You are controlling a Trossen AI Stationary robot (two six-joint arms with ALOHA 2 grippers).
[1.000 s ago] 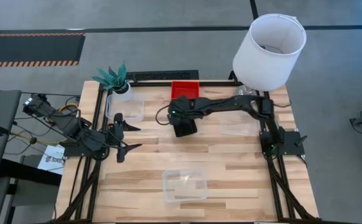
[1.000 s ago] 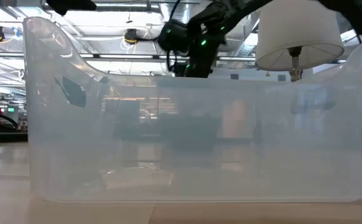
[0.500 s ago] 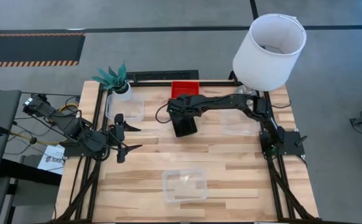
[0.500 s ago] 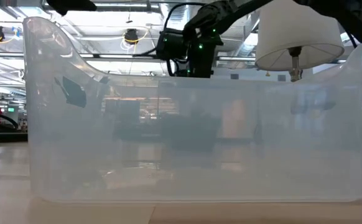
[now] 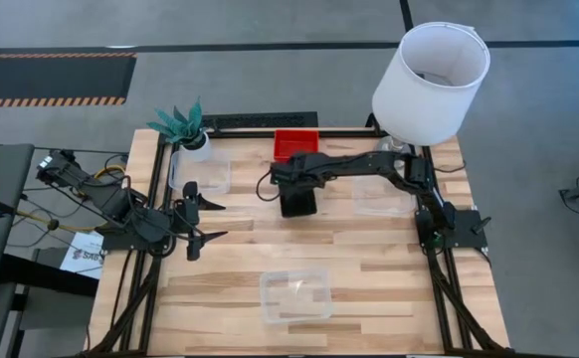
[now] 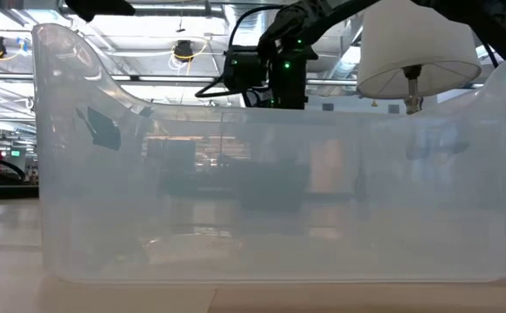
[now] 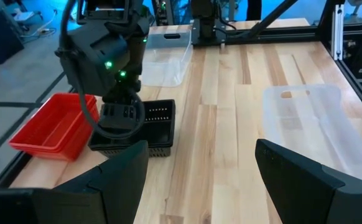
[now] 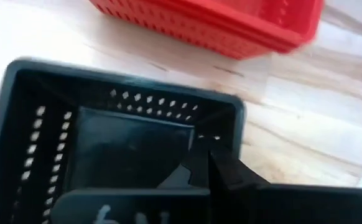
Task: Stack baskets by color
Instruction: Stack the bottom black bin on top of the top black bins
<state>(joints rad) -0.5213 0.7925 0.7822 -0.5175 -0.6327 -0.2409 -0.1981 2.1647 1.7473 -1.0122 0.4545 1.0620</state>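
A black basket [image 7: 145, 126] sits upright mid-tabletop, beside the red baskets [image 5: 295, 142] nested at the far edge. Clear baskets lie apart: one [image 5: 206, 171] far left, one [image 5: 380, 198] far right, one [image 5: 295, 295] near the front edge.

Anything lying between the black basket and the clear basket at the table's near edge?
No. In the high view, only bare wood separates the black basket, under the right gripper, from the clear basket.
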